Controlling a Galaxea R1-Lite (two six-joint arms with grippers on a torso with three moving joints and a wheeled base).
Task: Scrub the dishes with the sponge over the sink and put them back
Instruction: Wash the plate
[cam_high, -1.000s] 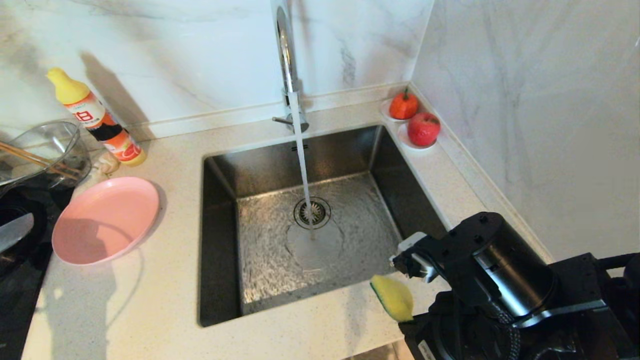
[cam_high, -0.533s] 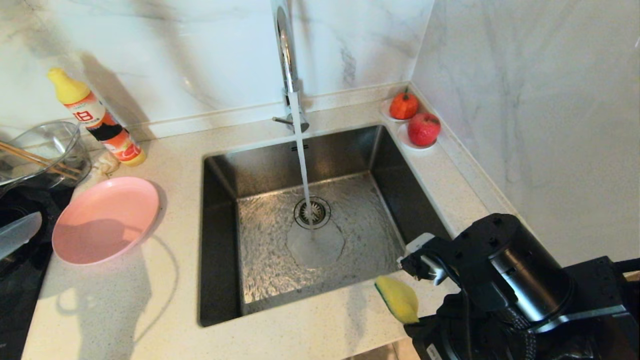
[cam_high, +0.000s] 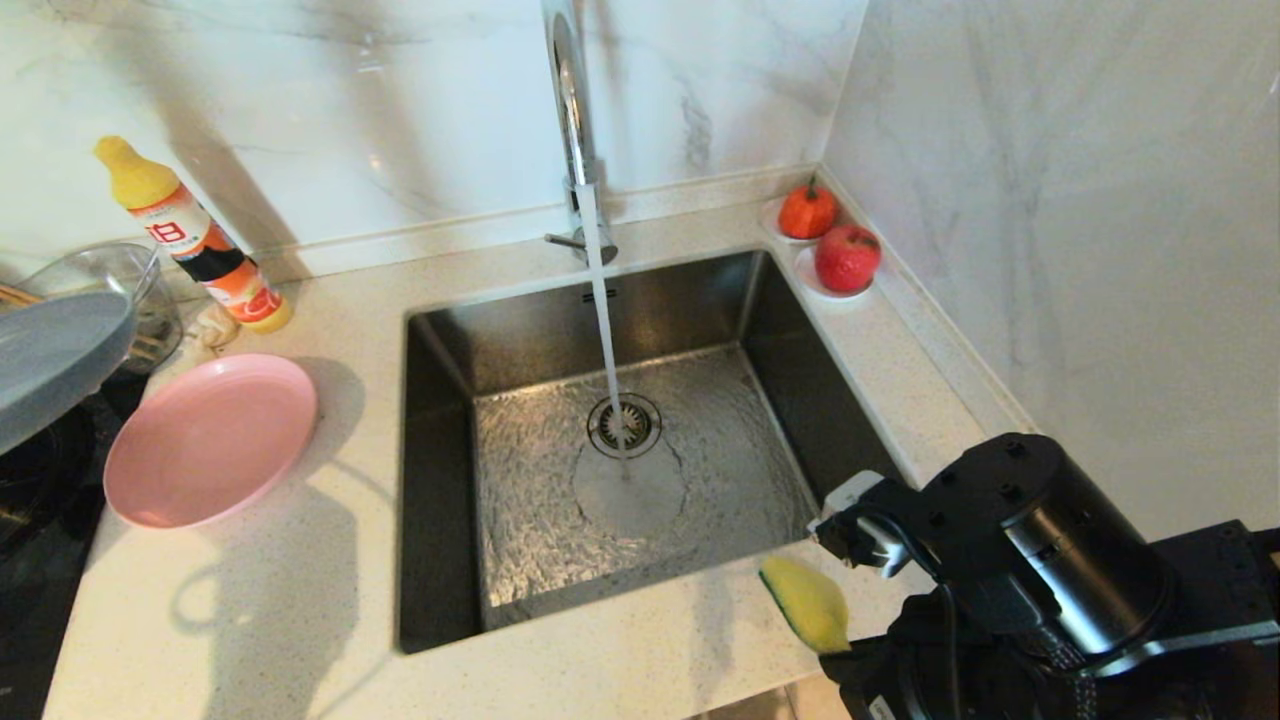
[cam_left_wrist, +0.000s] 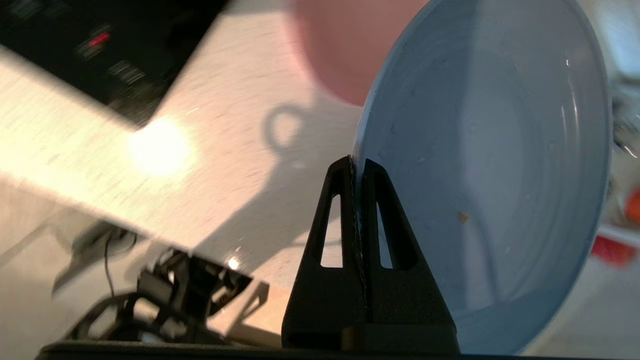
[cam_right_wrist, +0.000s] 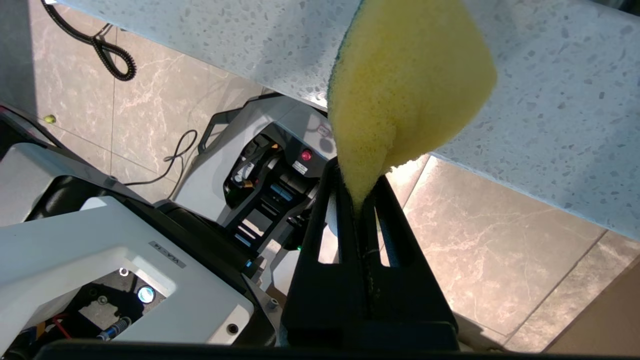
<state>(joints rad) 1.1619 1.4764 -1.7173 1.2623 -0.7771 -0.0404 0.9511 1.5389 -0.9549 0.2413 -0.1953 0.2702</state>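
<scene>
Left claw (cam_left_wrist: 357, 170) pinching rim of light blue round matte plate (cam_left_wrist: 490, 165), holding it tilted above counter (cam_high: 620, 665) left of steel sink (cam_high: 440, 480). Right claw (cam_right_wrist: 361, 200) squeezing yellow sponge (cam_high: 808, 603) by sink's near right corner. Pink round plate (cam_high: 210, 438) lying on counter. Faucet (cam_high: 572, 100) running.

White marble-veined walls (cam_high: 1050, 200) meet in a corner behind a pale speckled stone table (cam_high: 330, 610). Bright light throws hard shadows across its left part. Below its front edge lies a beige tiled floor (cam_right_wrist: 500, 240) with black cables (cam_right_wrist: 107, 52).
</scene>
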